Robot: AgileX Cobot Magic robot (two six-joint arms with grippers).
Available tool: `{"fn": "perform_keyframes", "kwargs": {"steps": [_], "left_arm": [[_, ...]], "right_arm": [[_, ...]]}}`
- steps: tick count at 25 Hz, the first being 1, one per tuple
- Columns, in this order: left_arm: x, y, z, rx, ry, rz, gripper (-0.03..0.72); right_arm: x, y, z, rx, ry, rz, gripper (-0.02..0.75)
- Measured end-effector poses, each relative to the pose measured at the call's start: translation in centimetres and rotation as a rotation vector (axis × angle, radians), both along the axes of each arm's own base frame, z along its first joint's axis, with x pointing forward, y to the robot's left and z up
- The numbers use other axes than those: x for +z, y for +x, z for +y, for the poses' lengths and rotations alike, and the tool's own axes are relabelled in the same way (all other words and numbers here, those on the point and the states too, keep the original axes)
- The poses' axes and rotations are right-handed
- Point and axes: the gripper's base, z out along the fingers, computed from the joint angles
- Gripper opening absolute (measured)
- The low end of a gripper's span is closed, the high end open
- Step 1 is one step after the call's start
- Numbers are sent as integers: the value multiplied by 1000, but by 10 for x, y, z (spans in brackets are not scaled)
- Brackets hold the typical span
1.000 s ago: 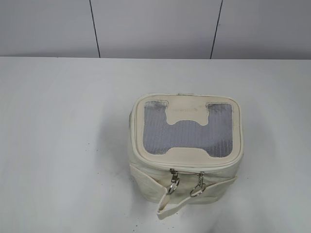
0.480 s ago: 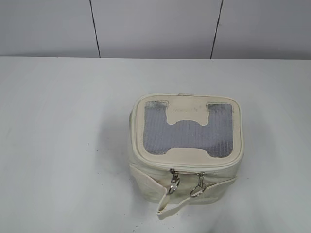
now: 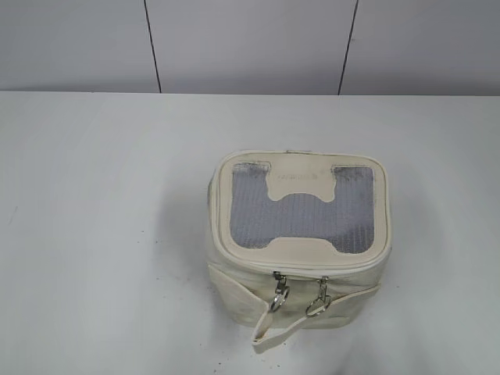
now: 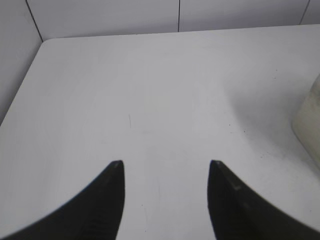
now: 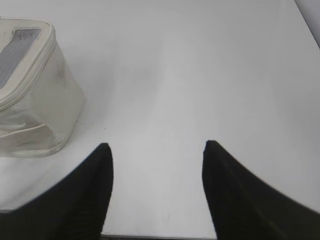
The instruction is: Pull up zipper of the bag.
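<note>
The cream bag [image 3: 301, 234] stands on the white table [image 3: 94, 195], right of centre and near the front edge. Its lid has a grey mesh panel [image 3: 301, 211] and a cream patch. The zipper track [image 3: 301, 268] runs along the lid's front edge, and two silver ring pulls [image 3: 280, 295] [image 3: 319, 303] hang side by side on the front. A loose cream strap [image 3: 269, 336] trails below. My left gripper [image 4: 166, 165] is open over bare table, with the bag's side [image 4: 307, 120] at the far right. My right gripper [image 5: 156, 146] is open, with the bag [image 5: 35, 95] at the upper left. Neither gripper shows in the exterior view.
A grey panelled wall [image 3: 250, 43] stands behind the table's far edge. In the left wrist view the table's left edge [image 4: 22, 85] runs beside the wall. The table's front edge [image 5: 160, 236] shows under the right fingers.
</note>
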Motion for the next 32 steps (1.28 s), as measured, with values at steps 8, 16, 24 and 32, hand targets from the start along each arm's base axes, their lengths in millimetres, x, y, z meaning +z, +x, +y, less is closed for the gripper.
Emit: {"fn": "perform_keyframes", "kwargs": {"steps": [8,16,24,32], "left_arm": [[0,0,0,0,0,0,412],[0,0,0,0,0,0,412],[0,0,0,0,0,0,412],[0,0,0,0,0,0,412]], "right_arm": [[0,0,0,0,0,0,449],[0,0,0,0,0,0,449],[0,0,0,0,0,0,449],[0,0,0,0,0,0,449]]}}
